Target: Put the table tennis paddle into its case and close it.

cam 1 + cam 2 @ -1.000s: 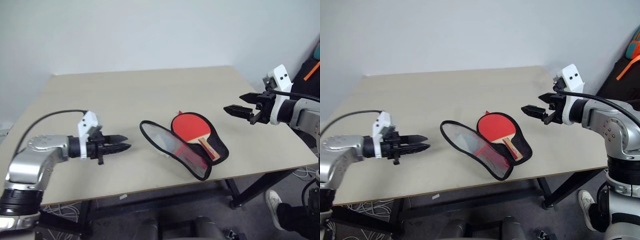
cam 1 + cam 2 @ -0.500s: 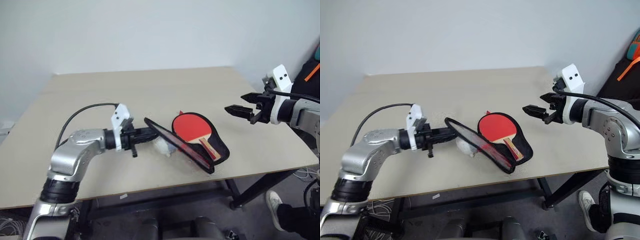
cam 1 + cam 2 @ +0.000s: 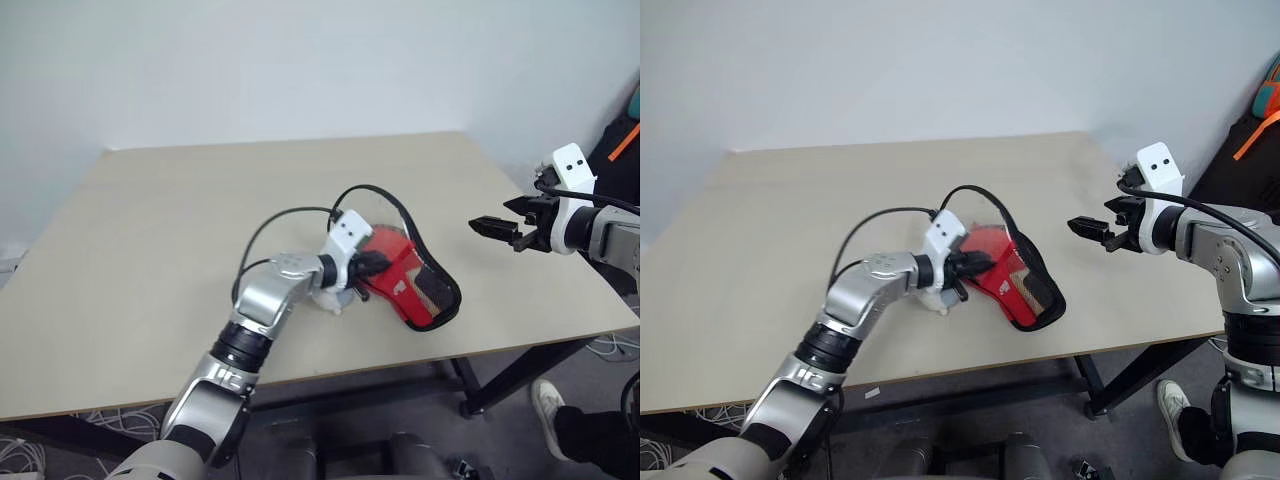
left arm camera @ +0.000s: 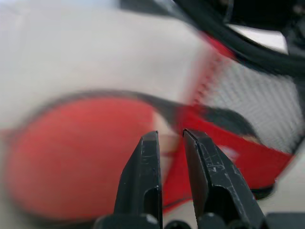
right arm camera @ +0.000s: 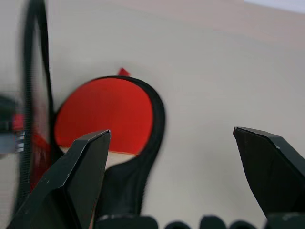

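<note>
Mostly folded over, soft fabric case [image 3: 412,280], red side with black mesh up, lies mid beige table [image 3: 150,250]; round red rubber paddle [image 5: 107,114] inside. Left gripper [image 3: 366,264] fingers nearly together, pressing the flap, no clear grasp. Right gripper [image 3: 495,228] spread wide, empty, well apart to the right.

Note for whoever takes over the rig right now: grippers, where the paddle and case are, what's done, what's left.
Left gripper: against the case's red flap, which stands half-folded over; grip unclear.
Right gripper: open, hovering above the table to the case's right.
Done: table tennis paddle lies inside the case's lower half.
Left: press the flap flat, close the zip.
</note>
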Controlling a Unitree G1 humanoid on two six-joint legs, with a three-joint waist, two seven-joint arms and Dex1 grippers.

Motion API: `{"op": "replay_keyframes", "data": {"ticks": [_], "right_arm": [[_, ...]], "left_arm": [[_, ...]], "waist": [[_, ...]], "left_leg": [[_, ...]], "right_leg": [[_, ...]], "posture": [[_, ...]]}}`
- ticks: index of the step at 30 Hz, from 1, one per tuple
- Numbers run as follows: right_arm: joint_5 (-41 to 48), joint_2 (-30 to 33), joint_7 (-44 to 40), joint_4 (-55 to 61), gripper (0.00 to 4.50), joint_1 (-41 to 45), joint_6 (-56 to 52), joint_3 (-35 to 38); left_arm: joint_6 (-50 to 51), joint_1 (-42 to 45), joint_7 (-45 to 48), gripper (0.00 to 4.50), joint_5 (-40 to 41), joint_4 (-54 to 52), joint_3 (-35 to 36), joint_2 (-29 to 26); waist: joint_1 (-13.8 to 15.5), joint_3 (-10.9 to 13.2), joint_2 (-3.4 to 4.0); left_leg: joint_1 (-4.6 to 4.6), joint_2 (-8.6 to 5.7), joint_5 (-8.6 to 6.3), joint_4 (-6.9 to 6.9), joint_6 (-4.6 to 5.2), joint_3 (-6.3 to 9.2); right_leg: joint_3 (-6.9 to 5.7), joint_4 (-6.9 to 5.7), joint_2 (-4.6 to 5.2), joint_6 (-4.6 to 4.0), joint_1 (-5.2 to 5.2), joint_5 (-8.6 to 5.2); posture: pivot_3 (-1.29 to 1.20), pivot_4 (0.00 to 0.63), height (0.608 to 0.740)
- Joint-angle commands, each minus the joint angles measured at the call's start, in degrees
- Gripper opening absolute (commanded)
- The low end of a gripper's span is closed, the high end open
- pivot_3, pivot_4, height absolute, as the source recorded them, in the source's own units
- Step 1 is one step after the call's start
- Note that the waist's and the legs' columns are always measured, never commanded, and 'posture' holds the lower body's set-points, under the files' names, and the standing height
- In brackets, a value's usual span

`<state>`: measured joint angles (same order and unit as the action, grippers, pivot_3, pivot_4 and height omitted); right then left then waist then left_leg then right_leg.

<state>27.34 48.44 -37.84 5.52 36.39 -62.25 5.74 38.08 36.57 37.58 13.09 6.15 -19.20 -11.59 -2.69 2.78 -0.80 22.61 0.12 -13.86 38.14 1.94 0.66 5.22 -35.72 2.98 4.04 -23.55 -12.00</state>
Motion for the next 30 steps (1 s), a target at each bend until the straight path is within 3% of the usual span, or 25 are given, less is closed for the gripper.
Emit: {"op": "replay_keyframes", "data": {"ticks": [1,4,6,11,15,22,30], "right_arm": [[-0.96,0.52,1.10,0.79,4.50,0.55,1.15,1.65],[-1.01,0.30,1.44,1.01,4.50,0.08,1.12,1.93],[-0.71,-0.26,2.03,1.68,4.50,-0.37,0.76,2.14],[0.07,-1.82,3.48,3.68,4.50,-1.99,-0.27,2.54],[0.52,-3.40,4.47,4.74,4.50,-2.09,-0.91,2.57],[0.78,-5.07,5.43,5.32,4.50,-1.88,-1.16,2.40],[1.17,-6.45,6.67,5.93,4.50,-1.64,-1.77,2.47]], "left_arm": [[3.55,-0.87,0.41,0.78,0.75,-5.84,0.13,-0.59],[8.28,-3.04,1.35,0.78,2.83,-11.28,0.41,-1.70],[11.83,-4.64,1.23,1.13,4.38,-14.31,1.15,-2.35],[20.89,-9.27,1.00,2.77,8.52,-19.94,2.42,-4.63],[25.77,-11.08,-0.94,4.22,10.70,-20.48,2.87,-2.93],[27.03,-10.52,-6.20,4.22,10.11,-14.60,3.36,3.00],[34.47,-7.43,-10.69,4.22,12.24,-5.96,9.46,10.88]], "waist": [[-0.03,0.00,0.02],[0.02,0.00,0.05],[0.02,0.00,0.05],[0.02,0.00,0.05],[0.05,0.00,0.05],[0.05,-0.01,0.06],[0.07,-0.02,0.08]], "left_leg": [[-0.02,0.01,0.00,-0.01,0.00,0.00],[-0.03,0.04,0.00,-0.02,0.00,0.00],[-0.01,0.03,0.00,-0.01,0.00,-0.01],[-0.01,0.01,0.00,0.02,0.01,0.02],[-0.01,0.00,0.00,0.04,0.01,0.02],[-0.02,-0.02,0.00,0.06,0.01,0.05],[-0.02,-0.04,0.00,0.07,0.01,0.06]], "right_leg": [[0.02,-0.01,-0.03,0.00,-0.01,0.00],[0.02,-0.01,-0.05,0.00,-0.01,-0.01],[0.02,-0.01,-0.04,0.00,-0.01,-0.01],[0.04,-0.01,-0.05,0.01,0.02,-0.01],[0.04,-0.02,-0.05,0.01,0.02,-0.01],[0.03,0.00,-0.05,0.01,0.07,-0.01],[0.03,0.01,-0.05,0.01,0.09,-0.01]], "posture": [[0.00,0.000,0.740],[0.00,0.000,0.740],[0.00,0.000,0.740],[0.00,0.000,0.740],[0.00,0.000,0.740],[0.00,0.000,0.740],[0.00,0.000,0.740]]}}
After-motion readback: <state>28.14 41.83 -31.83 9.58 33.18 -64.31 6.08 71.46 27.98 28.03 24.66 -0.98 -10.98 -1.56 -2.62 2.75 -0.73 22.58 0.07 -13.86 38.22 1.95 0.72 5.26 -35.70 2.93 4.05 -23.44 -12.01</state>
